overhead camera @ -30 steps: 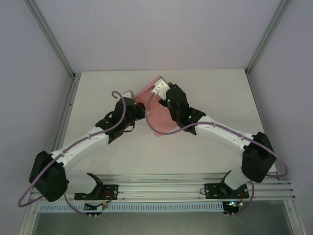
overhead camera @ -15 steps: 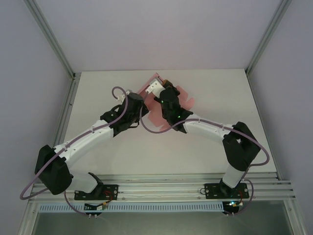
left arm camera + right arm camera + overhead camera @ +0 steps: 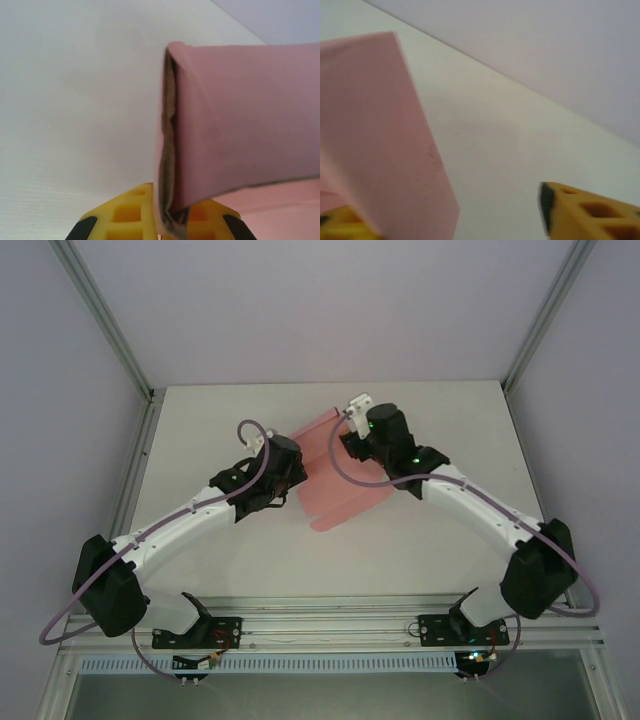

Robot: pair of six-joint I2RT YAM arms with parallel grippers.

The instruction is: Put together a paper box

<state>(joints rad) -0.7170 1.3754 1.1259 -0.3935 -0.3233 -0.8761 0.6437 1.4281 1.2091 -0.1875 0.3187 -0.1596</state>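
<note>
Paper box (image 3: 335, 502), pink folded sheet, left jaws clamped on it, right jaws apart

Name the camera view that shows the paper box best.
Top external: nearly all of the paper box shows, creases included. Left wrist gives its folded edge close up; right wrist, one blurred panel.

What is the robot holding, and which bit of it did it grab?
The left pincer pinches the pink paper box by its folded edge. The right pincer is open, holding nothing.
</note>
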